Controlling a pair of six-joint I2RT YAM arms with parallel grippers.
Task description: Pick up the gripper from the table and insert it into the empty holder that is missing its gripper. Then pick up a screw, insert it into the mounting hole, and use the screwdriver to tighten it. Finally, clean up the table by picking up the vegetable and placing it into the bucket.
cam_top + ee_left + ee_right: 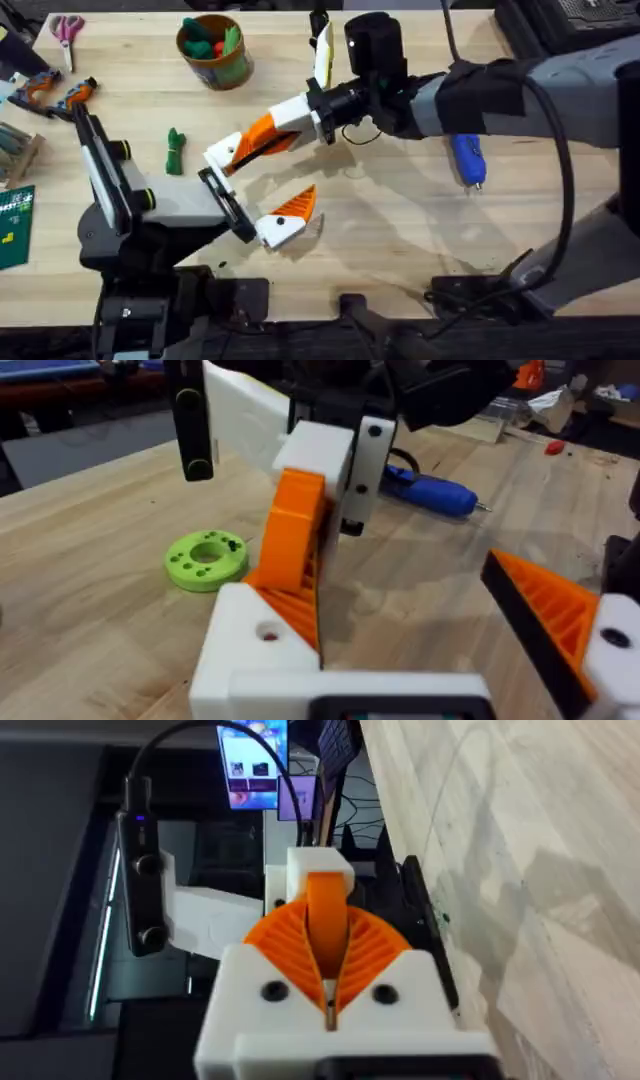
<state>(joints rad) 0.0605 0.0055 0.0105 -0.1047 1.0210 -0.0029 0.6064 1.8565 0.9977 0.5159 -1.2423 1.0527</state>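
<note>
Overhead, the right gripper (262, 140) is pinching the orange gripper (268, 135) and pressing it against the holder (222, 152) on the left gripper (248, 185), whose fingers are spread apart. Whether it is fully seated is hard to judge. Beside the holder the vegetable (176, 152) is lying; beyond it the bucket (213, 50) is standing, and the screwdriver (467, 160) is lying well away.

Orange wedge gripper (292, 540) pressed base-first against plain white holder (255, 645), pinched at its top between the right arm's fingers. Blue screwdriver (467, 160) flat on the tabletop, well right of centre. Dark green vegetable (175, 151) lying loose, left of centre. Bucket (214, 52) upright near the far edge, holding toy items.
</note>
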